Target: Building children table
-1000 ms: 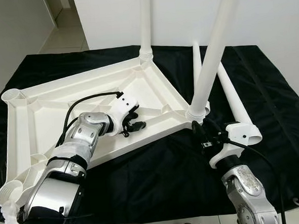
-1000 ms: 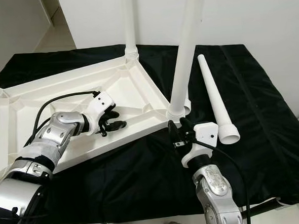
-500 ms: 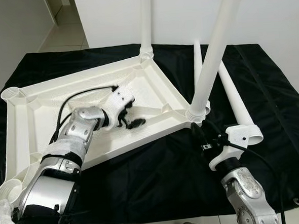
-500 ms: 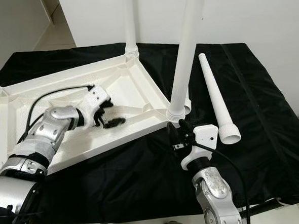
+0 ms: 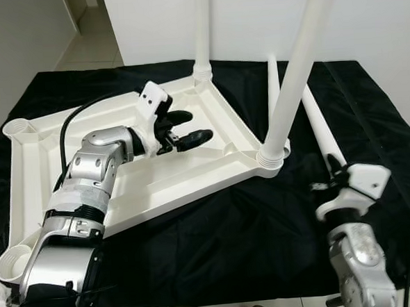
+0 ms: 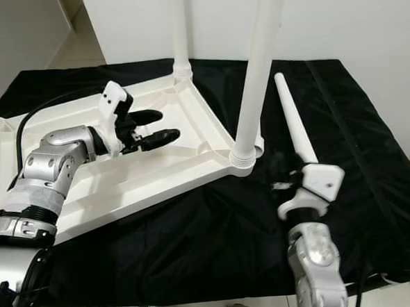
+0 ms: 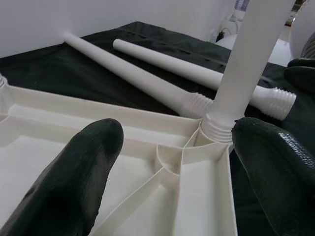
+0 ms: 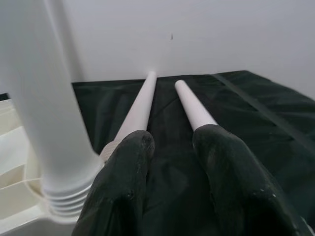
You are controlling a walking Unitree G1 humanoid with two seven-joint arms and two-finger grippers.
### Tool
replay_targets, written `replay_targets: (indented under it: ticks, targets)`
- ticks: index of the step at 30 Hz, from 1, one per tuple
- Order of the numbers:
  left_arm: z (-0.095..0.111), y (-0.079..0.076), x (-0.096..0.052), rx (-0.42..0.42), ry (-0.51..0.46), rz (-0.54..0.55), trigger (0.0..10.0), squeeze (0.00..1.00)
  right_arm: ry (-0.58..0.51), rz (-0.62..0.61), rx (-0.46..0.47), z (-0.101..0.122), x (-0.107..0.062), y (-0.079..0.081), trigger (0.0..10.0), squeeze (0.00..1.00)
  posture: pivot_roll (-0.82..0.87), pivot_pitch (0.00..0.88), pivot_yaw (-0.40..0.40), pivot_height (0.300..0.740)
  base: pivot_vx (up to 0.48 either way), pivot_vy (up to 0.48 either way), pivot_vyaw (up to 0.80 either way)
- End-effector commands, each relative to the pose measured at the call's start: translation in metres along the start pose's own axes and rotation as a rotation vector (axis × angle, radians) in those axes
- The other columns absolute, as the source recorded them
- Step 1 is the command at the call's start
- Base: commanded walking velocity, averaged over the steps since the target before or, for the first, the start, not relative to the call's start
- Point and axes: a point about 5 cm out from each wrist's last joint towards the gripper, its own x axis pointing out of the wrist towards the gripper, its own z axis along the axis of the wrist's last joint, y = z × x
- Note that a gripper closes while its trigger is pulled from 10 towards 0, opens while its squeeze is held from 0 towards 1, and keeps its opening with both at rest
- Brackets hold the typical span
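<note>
Left gripper (image 5: 189,126): fingers apart, above upturned tabletop (image 5: 35,164).
Right gripper (image 8: 172,162): fingers slightly apart, empty, near 2 loose legs (image 6: 298,137).
Fitted legs (image 5: 294,71): 2, upright.

Bright even light, slight rt-arm blur

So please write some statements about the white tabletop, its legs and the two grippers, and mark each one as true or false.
1. Two legs stand upright in corner sockets of the upside-down tabletop. True.
2. The left gripper is shut on a leg. False: it is open above the tabletop, holding nothing.
3. Two loose legs lie on the black cloth. True.
4. The right gripper grasps a loose leg. False: it is open and holds nothing.
</note>
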Motion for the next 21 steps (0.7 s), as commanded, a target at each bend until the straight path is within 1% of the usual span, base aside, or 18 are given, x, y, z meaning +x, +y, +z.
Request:
replay_targets:
  ticks: [1, 2, 5, 6, 8, 9, 10, 11, 16, 17, 18, 20, 21]
  targets:
    - [0.001, -0.015, 0.004, 0.010, 0.004, -0.142, 10.0, 0.00, 0.014, -0.025, -0.032, -0.006, 0.007, -0.003, 10.0, 0.00, -0.06, 0.019, 0.043, 0.740, 0.000, 0.000, 0.00]
    - [0.001, -0.015, 0.004, 0.010, 0.004, -0.142, 10.0, 0.00, 0.014, -0.025, -0.032, -0.006, 0.007, -0.003, 10.0, 0.00, -0.06, 0.019, 0.043, 0.740, 0.000, 0.000, 0.00]
    - [0.007, -0.030, 0.006, 0.000, -0.012, -0.215, 10.0, 0.00, 0.012, -0.050, -0.060, -0.008, 0.025, -0.003, 10.0, 0.00, -0.05, 0.031, 0.045, 0.740, 0.000, 0.000, 0.00]
    - [0.007, -0.030, 0.006, 0.000, -0.012, -0.215, 10.0, 0.00, 0.012, -0.050, -0.060, -0.008, 0.025, -0.003, 10.0, 0.00, -0.05, 0.031, 0.045, 0.740, 0.000, 0.000, 0.00]
    - [0.014, -0.036, 0.005, -0.017, -0.035, -0.250, 10.0, 0.00, 0.002, -0.060, -0.059, -0.007, 0.038, 0.000, 10.0, 0.00, -0.05, 0.034, 0.045, 0.740, 0.000, 0.000, 0.00]
    - [0.014, -0.036, 0.005, -0.017, -0.035, -0.250, 10.0, 0.00, 0.002, -0.060, -0.059, -0.007, 0.038, 0.000, 10.0, 0.00, -0.05, 0.034, 0.045, 0.740, 0.000, 0.000, 0.00]
    - [0.023, -0.041, 0.003, -0.025, -0.061, -0.278, 10.0, 0.00, -0.008, -0.050, -0.075, -0.006, 0.053, 0.004, 10.0, 0.00, -0.04, 0.047, 0.044, 0.740, 0.000, 0.000, 0.00]
    - [0.025, -0.042, 0.002, -0.025, -0.063, -0.284, 10.0, 0.00, -0.007, -0.032, -0.078, -0.007, 0.059, 0.007, 10.0, 0.00, -0.03, 0.051, 0.043, 0.740, 0.000, 0.000, 0.00]
    - [0.026, -0.043, 0.001, -0.031, -0.058, -0.284, 10.0, 0.00, 0.002, -0.008, -0.071, -0.009, 0.066, 0.011, 10.0, 0.00, -0.02, 0.056, 0.039, 0.740, 0.000, 0.000, 0.00]
    - [0.026, -0.044, 0.000, -0.033, -0.052, -0.282, 10.0, 0.00, 0.009, 0.021, -0.066, -0.010, 0.070, 0.014, 10.0, 0.00, -0.01, 0.058, 0.036, 0.740, 0.000, 0.000, 0.00]
    - [0.026, -0.044, 0.000, -0.033, -0.052, -0.282, 10.0, 0.00, 0.009, 0.021, -0.066, -0.010, 0.070, 0.014, 10.0, 0.00, -0.01, 0.058, 0.036, 0.740, 0.000, 0.000, 0.00]
    - [0.025, -0.046, -0.002, -0.041, -0.045, -0.272, 10.0, 0.00, 0.014, 0.095, -0.063, -0.011, 0.076, 0.020, 10.0, 0.00, -0.01, 0.062, 0.031, 0.740, 0.000, 0.000, 0.00]
    - [0.025, -0.046, -0.002, -0.041, -0.045, -0.272, 10.0, 0.00, 0.014, 0.095, -0.063, -0.011, 0.076, 0.020, 10.0, 0.00, -0.01, 0.062, 0.031, 0.740, 0.000, 0.000, 0.00]
